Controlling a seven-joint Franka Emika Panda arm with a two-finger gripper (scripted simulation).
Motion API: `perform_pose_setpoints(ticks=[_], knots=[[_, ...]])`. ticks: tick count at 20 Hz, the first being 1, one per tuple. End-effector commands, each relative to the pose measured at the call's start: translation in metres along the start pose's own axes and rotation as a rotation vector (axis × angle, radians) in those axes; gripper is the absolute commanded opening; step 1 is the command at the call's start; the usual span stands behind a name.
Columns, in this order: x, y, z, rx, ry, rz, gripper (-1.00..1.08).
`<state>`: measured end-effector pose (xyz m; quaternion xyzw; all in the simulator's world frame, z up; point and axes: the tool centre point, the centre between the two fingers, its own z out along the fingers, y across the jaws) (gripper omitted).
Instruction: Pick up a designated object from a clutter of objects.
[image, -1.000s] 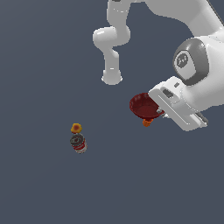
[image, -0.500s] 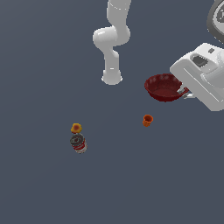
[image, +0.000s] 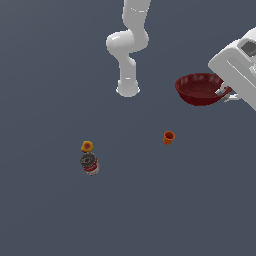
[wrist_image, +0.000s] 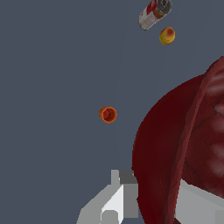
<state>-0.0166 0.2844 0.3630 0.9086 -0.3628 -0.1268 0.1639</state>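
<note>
The dark red bowl (image: 200, 89) hangs in the air at the exterior view's right, held by its rim in my gripper (image: 223, 93), which is shut on it. In the wrist view the bowl (wrist_image: 175, 148) fills one side, close to the camera, with a grey finger (wrist_image: 114, 202) beside its rim. The small orange cup (image: 169, 137) stands on the floor below and to the left of the bowl; it also shows in the wrist view (wrist_image: 107, 114).
The red-labelled can (image: 89, 164) and the small yellow-red fruit (image: 87, 146) stand together at the exterior view's lower left, both also in the wrist view: can (wrist_image: 154, 14), fruit (wrist_image: 167, 36). The arm's white base (image: 128, 88) stands at the back.
My gripper has lifted the bowl up and toward the exterior view's right, away from the orange cup. The cup, can and fruit have stayed in place.
</note>
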Motion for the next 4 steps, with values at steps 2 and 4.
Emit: perform_pose_setpoints(ticks=[2,4], knots=[[-0.0023,0.0004,-0.0051,0.001,0.000,0.001,-1.00],[-0.0026,0.0003,-0.0056,0.001,0.000,0.001,-1.00]])
